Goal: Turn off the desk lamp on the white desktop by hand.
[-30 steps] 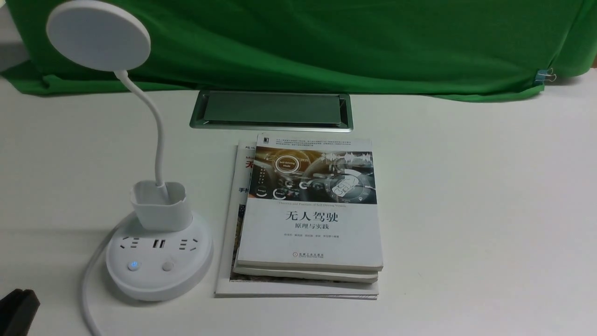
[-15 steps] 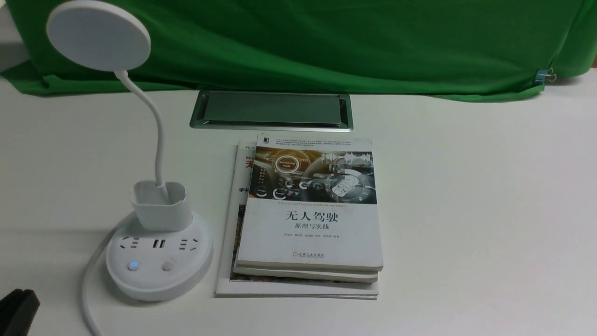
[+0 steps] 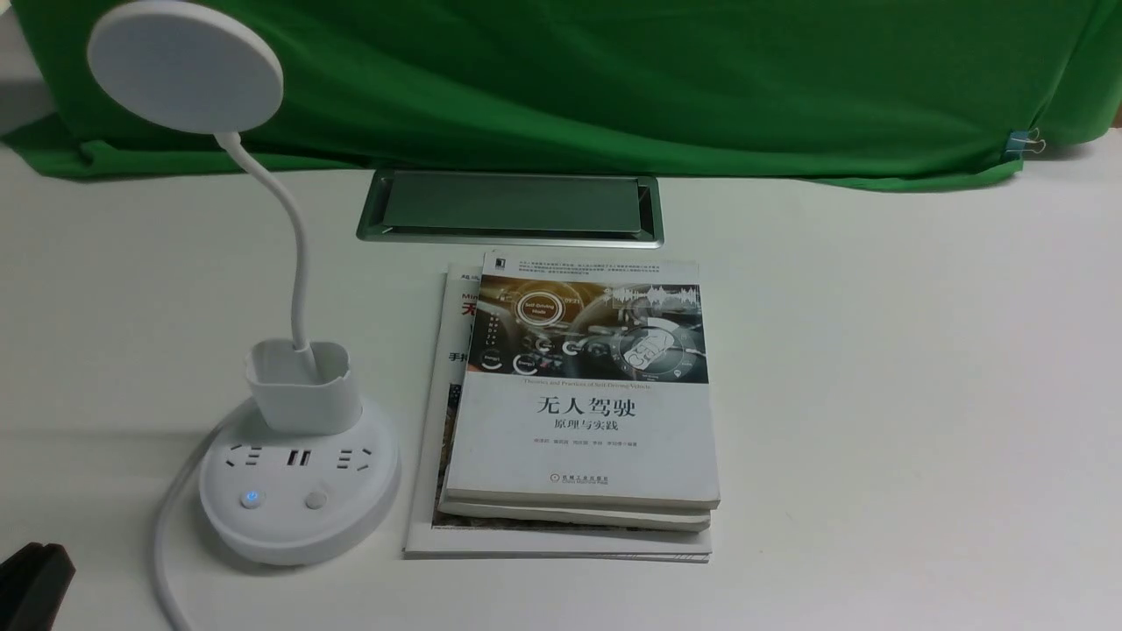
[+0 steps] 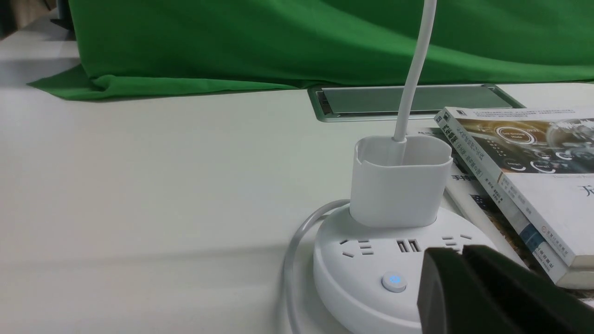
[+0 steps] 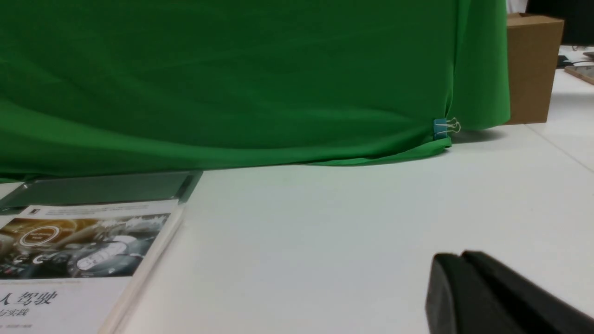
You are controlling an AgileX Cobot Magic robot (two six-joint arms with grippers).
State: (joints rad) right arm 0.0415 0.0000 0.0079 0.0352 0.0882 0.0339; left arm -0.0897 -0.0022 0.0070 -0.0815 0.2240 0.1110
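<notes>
The white desk lamp [image 3: 298, 491] stands on the white desktop [image 3: 877, 394] at the near left, with its disc head [image 3: 186, 67] up at the far left, a thin neck and a square cup [image 3: 302, 387]. Its round base has a blue-lit button [image 3: 252, 499] and a plain button [image 3: 316, 500]. My left gripper [image 3: 31, 578] is a black tip at the bottom left corner, apart from the base. In the left wrist view the left gripper [image 4: 459, 253] is shut and empty, just in front of the base [image 4: 371, 260] beside the lit button [image 4: 394, 281]. My right gripper [image 5: 457, 257] is shut and empty over bare desktop.
A stack of books [image 3: 583, 394] lies right of the lamp base. The silver-framed cable hatch [image 3: 510, 209] is behind the books. The lamp's white cable [image 3: 166, 561] runs off the near edge. A green cloth [image 3: 614, 79] covers the back, and a cardboard box [image 5: 533, 65] stands at the far right.
</notes>
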